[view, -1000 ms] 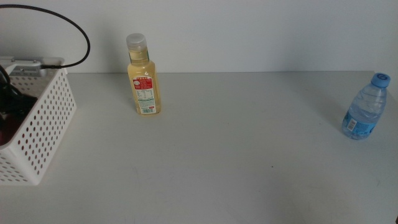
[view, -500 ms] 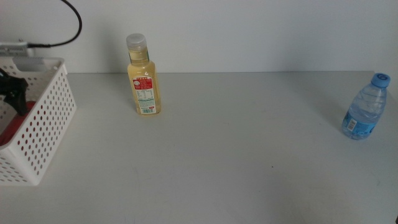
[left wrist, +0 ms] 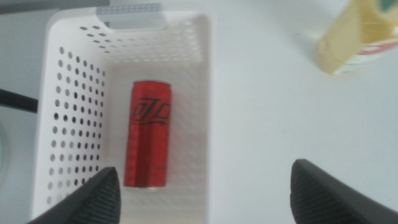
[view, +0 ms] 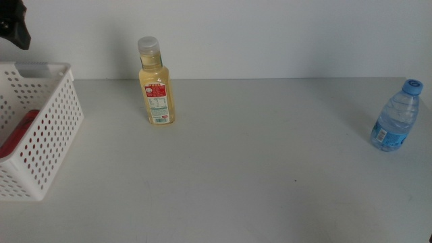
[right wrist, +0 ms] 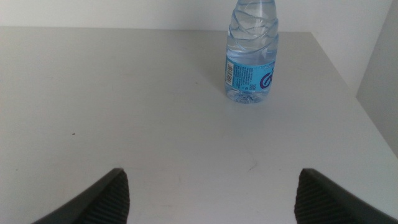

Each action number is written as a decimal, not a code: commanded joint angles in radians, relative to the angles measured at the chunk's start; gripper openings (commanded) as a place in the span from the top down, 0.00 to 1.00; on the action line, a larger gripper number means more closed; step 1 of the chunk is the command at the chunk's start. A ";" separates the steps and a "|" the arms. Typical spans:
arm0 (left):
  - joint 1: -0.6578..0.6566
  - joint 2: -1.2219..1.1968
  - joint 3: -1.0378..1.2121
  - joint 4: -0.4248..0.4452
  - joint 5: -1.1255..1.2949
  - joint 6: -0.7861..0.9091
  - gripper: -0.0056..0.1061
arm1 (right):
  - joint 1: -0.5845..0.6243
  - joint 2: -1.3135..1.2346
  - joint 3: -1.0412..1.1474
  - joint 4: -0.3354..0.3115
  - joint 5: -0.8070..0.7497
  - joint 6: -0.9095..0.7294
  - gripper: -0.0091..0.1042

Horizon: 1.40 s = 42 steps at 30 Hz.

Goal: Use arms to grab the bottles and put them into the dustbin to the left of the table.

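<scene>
Left tool point(left wrist: 199, 193), jaws spread and empty, high above the bin point(view: 64, 101); right tool point(right wrist: 208, 193), also open and empty, waiting short of the water bottle point(right wrist: 251, 53). Best swung from the bin to the yellow bottle point(view: 155, 84) standing just right of it on the desk point(view: 256, 169), then closed squarely on the body. Inside the bin: one red can point(left wrist: 148, 142), lying flat.

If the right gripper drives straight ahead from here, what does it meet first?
Probably the water bottle, standing upright slightly off centre ahead of the open right gripper; only bare table lies between, though depth is unclear.
</scene>
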 commanded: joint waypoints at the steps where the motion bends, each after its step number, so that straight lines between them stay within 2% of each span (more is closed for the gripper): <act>1: -0.058 -0.120 0.028 0.028 -0.023 -0.052 0.11 | -0.007 -0.021 -0.010 -0.009 -0.070 -0.005 0.31; 10: -0.236 -0.429 0.388 0.054 -0.298 -0.198 0.11 | -0.007 -0.021 -0.010 -0.009 -0.070 -0.005 0.31; 15: -0.287 -0.554 0.575 0.043 -0.472 -0.209 0.11 | -0.007 -0.021 -0.010 -0.009 -0.070 -0.005 0.31; 22: -0.323 -0.637 0.732 0.037 -0.562 -0.209 0.11 | -0.007 -0.021 -0.010 -0.009 -0.070 -0.005 0.31; 28: -0.355 -0.721 1.008 0.015 -0.924 -0.209 0.11 | -0.007 -0.021 -0.010 -0.009 -0.070 -0.005 0.31; 32: -0.357 -0.752 1.203 -0.063 -1.194 -0.209 0.11 | -0.007 -0.021 -0.010 -0.009 -0.070 -0.005 0.31; 36: -0.388 -0.731 1.334 -0.170 -1.312 -0.209 0.11 | -0.007 -0.021 -0.010 -0.009 -0.070 -0.005 0.31; 42: -0.479 -0.588 1.386 -0.194 -1.464 -0.208 0.11 | -0.007 -0.021 -0.010 -0.009 -0.070 -0.005 0.31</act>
